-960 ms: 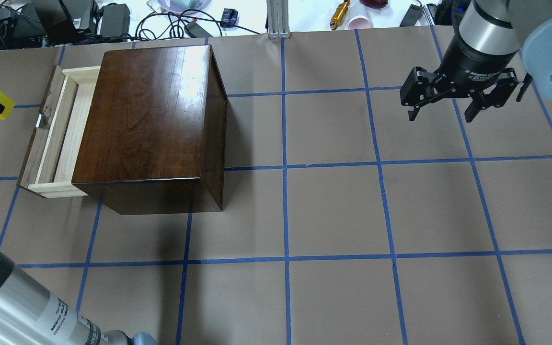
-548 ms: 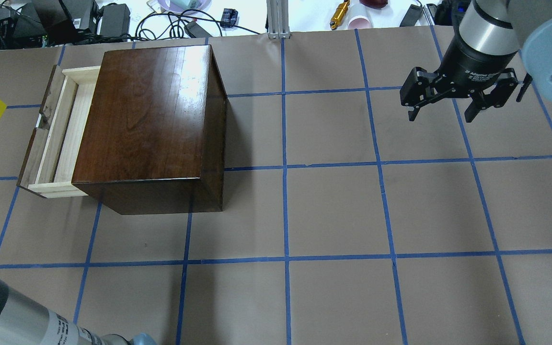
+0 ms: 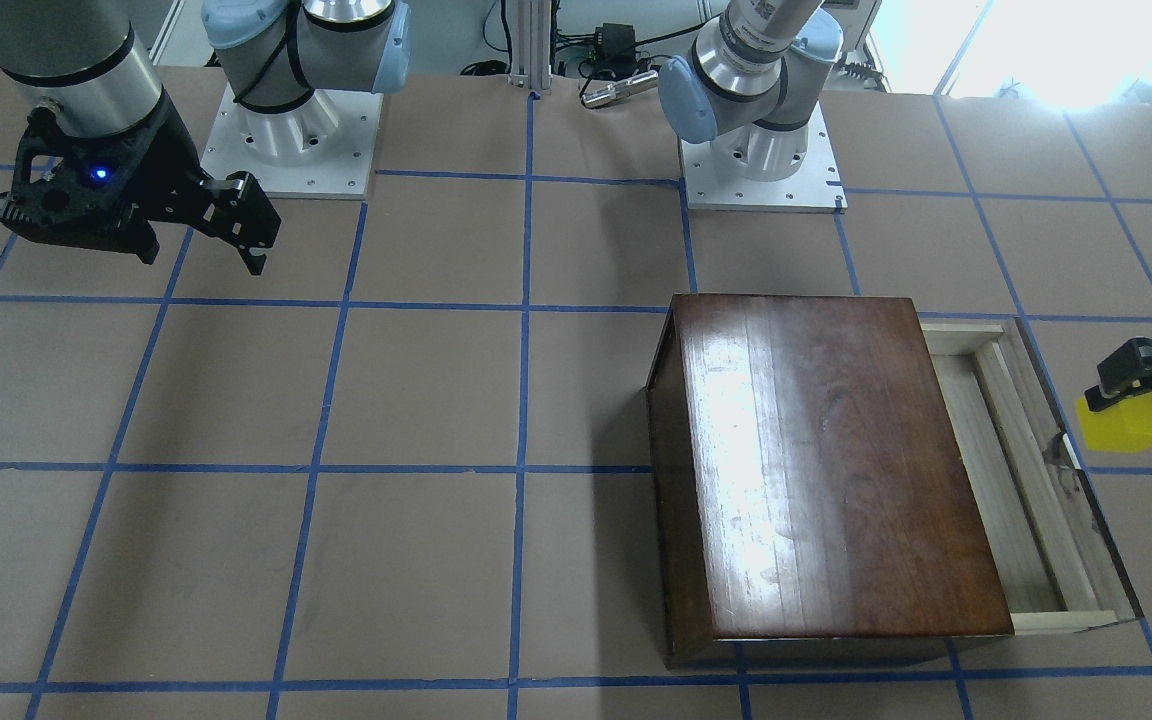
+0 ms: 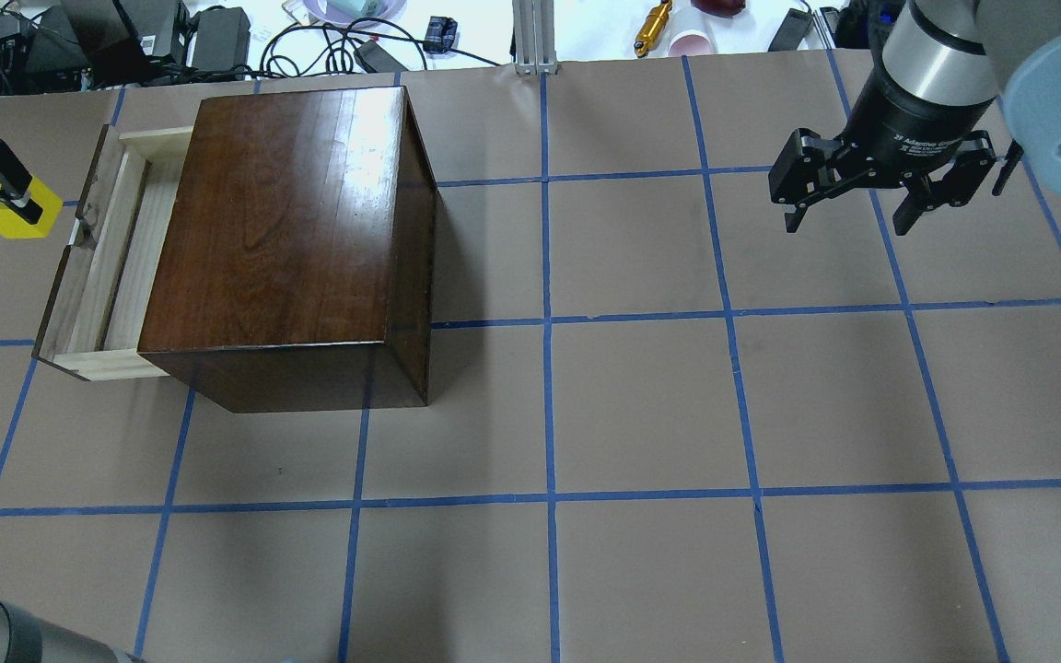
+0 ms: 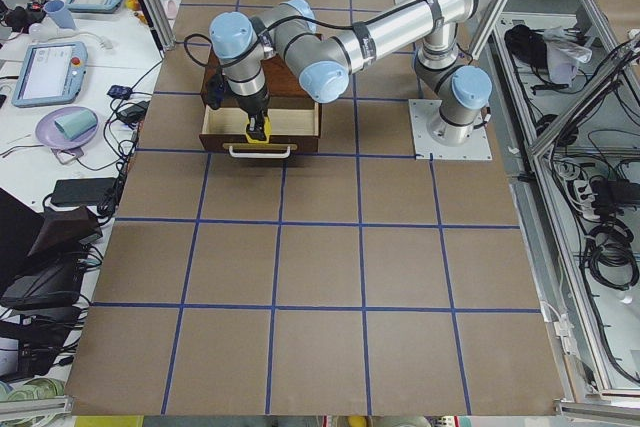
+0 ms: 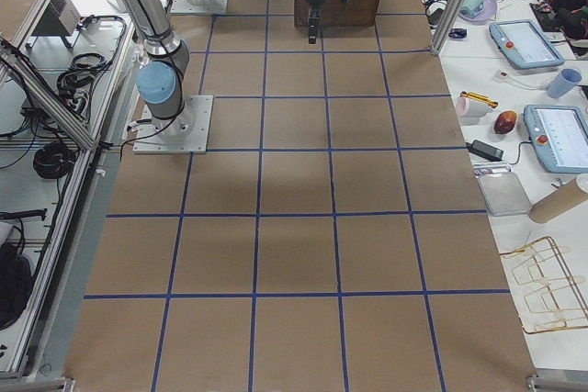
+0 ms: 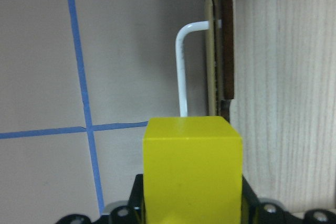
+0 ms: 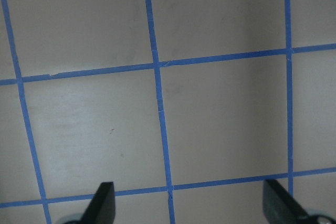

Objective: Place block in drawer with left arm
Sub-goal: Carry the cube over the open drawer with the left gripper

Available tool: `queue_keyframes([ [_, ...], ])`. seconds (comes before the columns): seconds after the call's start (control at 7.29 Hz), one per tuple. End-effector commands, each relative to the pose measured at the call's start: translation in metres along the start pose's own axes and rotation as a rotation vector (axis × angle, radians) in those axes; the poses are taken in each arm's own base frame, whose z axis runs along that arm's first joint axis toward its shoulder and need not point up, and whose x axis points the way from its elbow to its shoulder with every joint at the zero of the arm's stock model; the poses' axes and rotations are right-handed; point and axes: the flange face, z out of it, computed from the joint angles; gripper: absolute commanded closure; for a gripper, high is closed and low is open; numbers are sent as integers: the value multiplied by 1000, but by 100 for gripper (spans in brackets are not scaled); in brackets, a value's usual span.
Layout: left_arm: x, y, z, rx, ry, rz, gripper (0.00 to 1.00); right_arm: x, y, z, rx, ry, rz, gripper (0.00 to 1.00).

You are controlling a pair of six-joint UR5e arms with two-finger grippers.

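Note:
My left gripper point(image 4: 7, 195) is shut on the small yellow block point(image 4: 22, 217) and holds it in the air just outside the open drawer's point(image 4: 113, 267) dark front panel. In the left wrist view the block point(image 7: 192, 171) sits between the jaws, with the metal pull point(image 7: 182, 66) ahead and the pale drawer floor point(image 7: 286, 77) to the right. The front view shows the block point(image 3: 1128, 425) right of the drawer point(image 3: 1021, 470). The drawer is pulled out of the dark-brown cabinet point(image 4: 282, 221). My right gripper point(image 4: 848, 224) hangs open and empty, far from them.
The table is brown paper with a blue tape grid point(image 4: 549, 414). Cables, power bricks and small items point(image 4: 217, 37) lie beyond the far edge. The arm bases point(image 3: 756, 150) stand at the robot's side. The right wrist view shows only bare grid point(image 8: 157, 103).
My left gripper first drifted left with the block, then moved right toward the drawer front. The left arm's lower link has swung almost out of the overhead view. The right arm has not moved.

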Motion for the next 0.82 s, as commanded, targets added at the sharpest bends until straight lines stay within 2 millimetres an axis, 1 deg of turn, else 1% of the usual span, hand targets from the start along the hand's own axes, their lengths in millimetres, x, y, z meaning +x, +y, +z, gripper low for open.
queue_keyframes([
  [0.0,57,1,8,-12,8,-51,76,0,0,0,0,0,0,0],
  [0.14,67,0,19,-27,13,-65,77,0,0,1,-1,0,0,0],
  [0.41,64,-7,43,-31,15,-90,77,0,0,1,-1,0,0,0],
  [0.69,66,-8,83,-4,13,-131,77,0,0,0,0,0,0,0],
])
